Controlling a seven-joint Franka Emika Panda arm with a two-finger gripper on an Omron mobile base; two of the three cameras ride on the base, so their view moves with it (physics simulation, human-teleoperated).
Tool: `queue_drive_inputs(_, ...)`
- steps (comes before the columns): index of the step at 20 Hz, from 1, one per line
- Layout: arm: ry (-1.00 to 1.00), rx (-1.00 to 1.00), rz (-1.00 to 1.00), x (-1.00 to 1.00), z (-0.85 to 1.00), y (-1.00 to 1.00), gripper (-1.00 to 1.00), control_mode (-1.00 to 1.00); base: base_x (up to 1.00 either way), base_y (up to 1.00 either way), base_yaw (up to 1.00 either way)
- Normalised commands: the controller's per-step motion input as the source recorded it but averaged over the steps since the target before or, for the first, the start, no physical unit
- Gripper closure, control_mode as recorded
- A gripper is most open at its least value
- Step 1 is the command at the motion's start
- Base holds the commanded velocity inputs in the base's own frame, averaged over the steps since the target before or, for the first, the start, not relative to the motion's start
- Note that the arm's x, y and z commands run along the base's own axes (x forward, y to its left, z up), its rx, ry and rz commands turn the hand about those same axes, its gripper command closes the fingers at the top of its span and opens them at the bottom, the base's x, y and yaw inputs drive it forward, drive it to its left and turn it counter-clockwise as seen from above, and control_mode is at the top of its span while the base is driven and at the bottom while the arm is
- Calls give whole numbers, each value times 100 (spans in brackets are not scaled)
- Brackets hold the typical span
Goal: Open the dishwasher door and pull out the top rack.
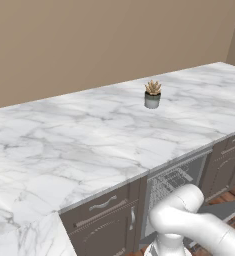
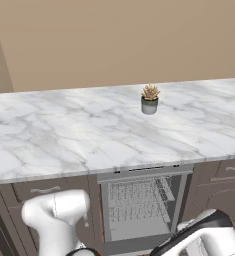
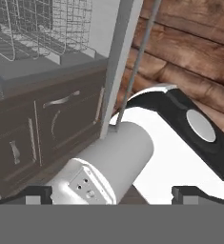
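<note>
Found open: dishwasher door (image 3: 117, 57), swung clear of the cabinet front and seen nearly edge-on in the hand view, with long thin bar handle (image 3: 138, 62) running just beside its outer edge. Located under the front edge of the marble counter (image 2: 64, 135), roughly mid-length in the right base view and toward the right end in the left base view. Noted in the exposed opening: top rack (image 2: 139, 192), a pale wire grid with upright tines, sitting directly beneath the counter's front edge; cannot tell how far forward of the cavity. Also seen at the upper left of the hand view, above a flat grey surface. Gripper (image 3: 116, 194) positioned low, below counter level, near the door's edge and over the wooden floor (image 3: 189, 52); fingertips (image 3: 37, 193) spread wide apart, released, touching nothing and well clear of both handle and rack. Flanking the dishwasher on both sides: brown cabinet fronts (image 1: 104, 215) with small curved handles, all closed. Recorded on the counter, toward its rear edge and roughly above the dishwasher: one small potted plant (image 2: 149, 100), upright, standing alone.
</note>
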Motion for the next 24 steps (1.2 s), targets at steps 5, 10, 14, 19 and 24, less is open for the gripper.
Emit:
queue_drive_inputs(5, 4, 11, 7, 63, 40, 93, -100, -100, 0, 0, 0)
queue_drive_inputs(10, 28, 19, 0, 76, 35, 56, -100, -100, 0, 0, 0)
queue_drive_inputs(14, 50, 22, -2, 85, 40, 26, -100, -100, 0, 0, 0)
queue_drive_inputs(19, 47, 6, -7, 80, -7, 9, -100, -100, 0, 0, 0)
queue_drive_inputs(24, 39, 2, -18, 91, -74, 4, -100, -100, 0, 0, 0)
